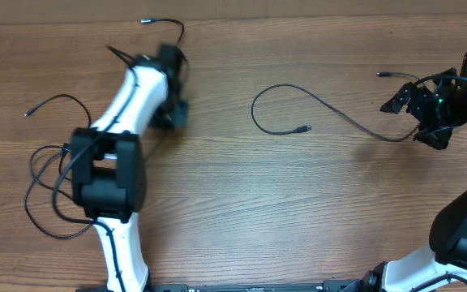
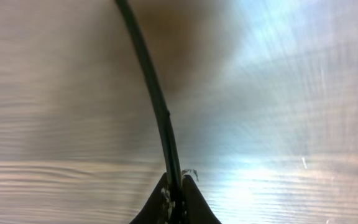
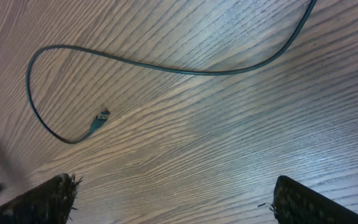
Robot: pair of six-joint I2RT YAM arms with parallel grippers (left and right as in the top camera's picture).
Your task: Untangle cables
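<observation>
the left gripper [image 2: 176, 202] was shut tight on a thin black cable [image 2: 157, 99]. more cables [image 1: 43, 195] lay in a messy loop at the left of the table [image 1: 233, 211]. a long cable [image 1: 298, 96] curled in the middle. the right gripper [image 3: 176, 196] was wide open near it, holding nothing.

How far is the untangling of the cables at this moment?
Done: one cable lies alone in the middle, below the open right gripper. In hand: the left gripper is shut on a strand. Remaining: the looped tangle at the far left.
</observation>
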